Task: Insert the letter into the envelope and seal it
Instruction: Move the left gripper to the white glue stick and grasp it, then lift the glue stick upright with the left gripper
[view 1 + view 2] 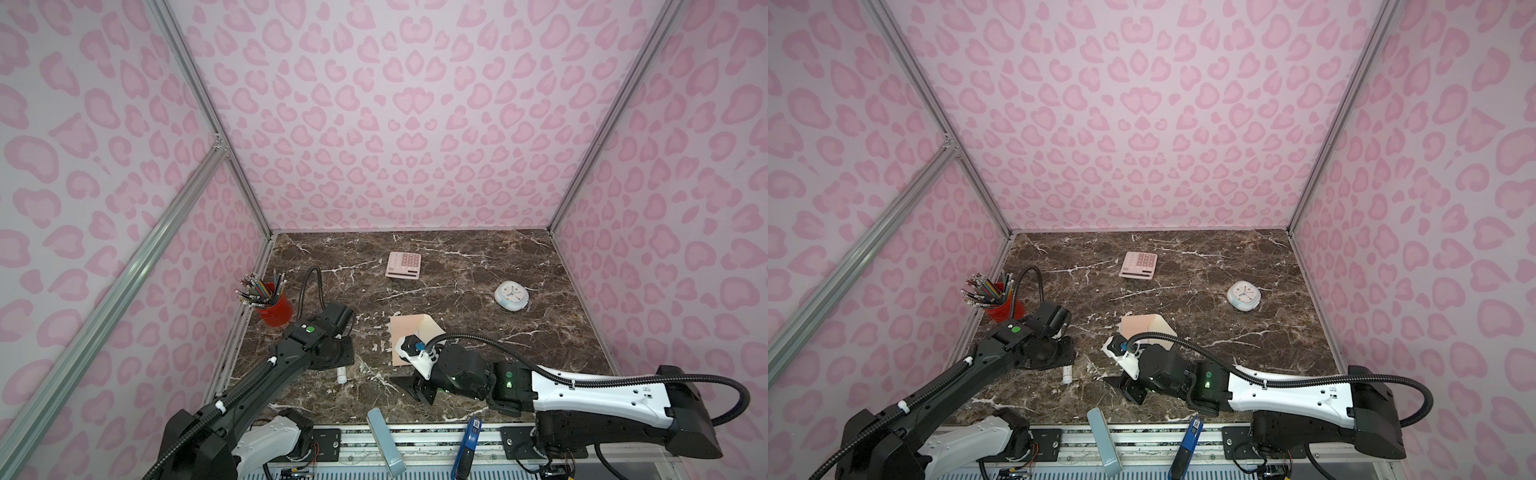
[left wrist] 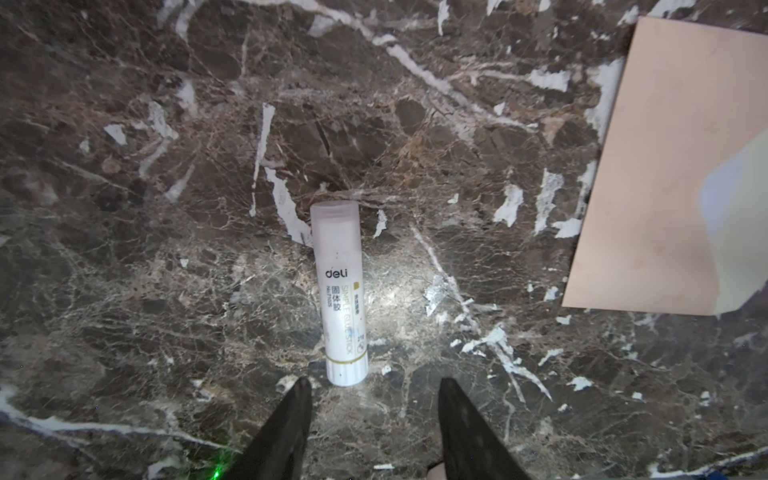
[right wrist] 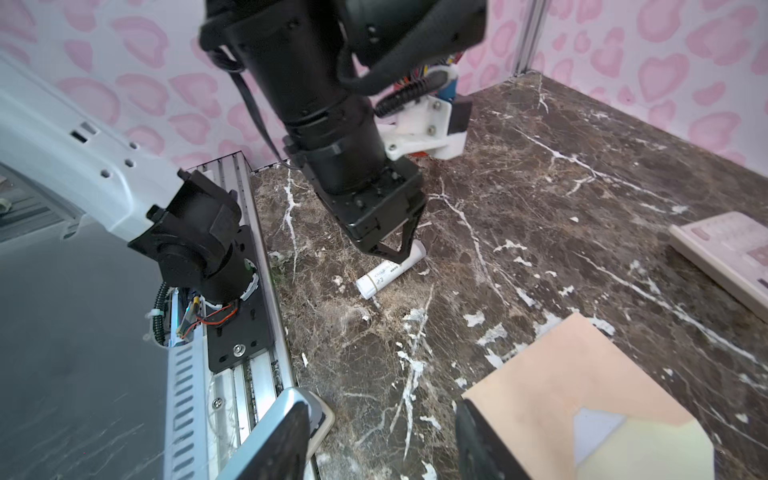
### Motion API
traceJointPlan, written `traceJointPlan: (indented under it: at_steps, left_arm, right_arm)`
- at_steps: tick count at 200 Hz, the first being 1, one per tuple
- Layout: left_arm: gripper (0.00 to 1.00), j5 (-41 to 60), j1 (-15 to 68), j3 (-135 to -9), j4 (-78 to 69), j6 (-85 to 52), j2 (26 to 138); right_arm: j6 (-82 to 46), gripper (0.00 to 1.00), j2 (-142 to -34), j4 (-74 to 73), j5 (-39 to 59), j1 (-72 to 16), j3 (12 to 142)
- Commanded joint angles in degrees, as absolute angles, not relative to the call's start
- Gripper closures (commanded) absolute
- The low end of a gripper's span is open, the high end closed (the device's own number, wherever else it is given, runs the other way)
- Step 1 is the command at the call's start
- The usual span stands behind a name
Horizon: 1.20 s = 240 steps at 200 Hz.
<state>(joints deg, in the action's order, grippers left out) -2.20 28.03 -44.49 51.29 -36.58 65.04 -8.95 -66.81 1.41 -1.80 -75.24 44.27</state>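
**Black fingers spread wide, envelope flat on the marble**

Two tapered black fingers of the left gripper (image 2: 376,383) stand apart with nothing between them. One white cylindrical glue stick (image 2: 340,291) with a frosted cap lies on its side just past their tips. The right gripper (image 3: 382,405) is spread as well and holds nothing; one finger only overlaps the corner of the envelope (image 3: 552,382) in its wrist view.

That single peach-tan envelope lies near the front middle of the glossy brown, white-veined marble table (image 1: 457,299). Its cream-yellow flap (image 3: 648,453) is unsealed. The letter (image 3: 592,428) shows only as a small pale triangle at the envelope's mouth, clear only in the wrist views.

Both top views add one pink calculator (image 1: 403,265), one rounded white clock (image 1: 511,295) and one red cup (image 1: 274,309) bristling with pencils. There the left wrist hides its own fingers, and only the glue stick's end peeks out.
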Motion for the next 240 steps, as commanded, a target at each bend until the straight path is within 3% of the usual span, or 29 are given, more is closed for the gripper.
traceJointPlan:
  at_steps: [1, 71, 240]
  left_arm:
    - [0.46, -2.9, 27.3, -44.1, 51.4, -36.5, 67.1]
    - [0.46, -0.9, 25.2, -42.1, 45.5, -35.1, 76.7]
    - [0.70, 1.3, 22.1, -44.1, 44.7, -29.6, 83.2]
  right_arm:
    - [-5.5, 0.43, -67.4, -3.2, -3.9, -76.2, 42.8]
    - [-2.0, 0.44, -67.4, -4.1, -4.9, -76.3, 39.6]
    - [-2.5, 0.44, -65.3, -3.4, -7.6, -72.9, 37.2]
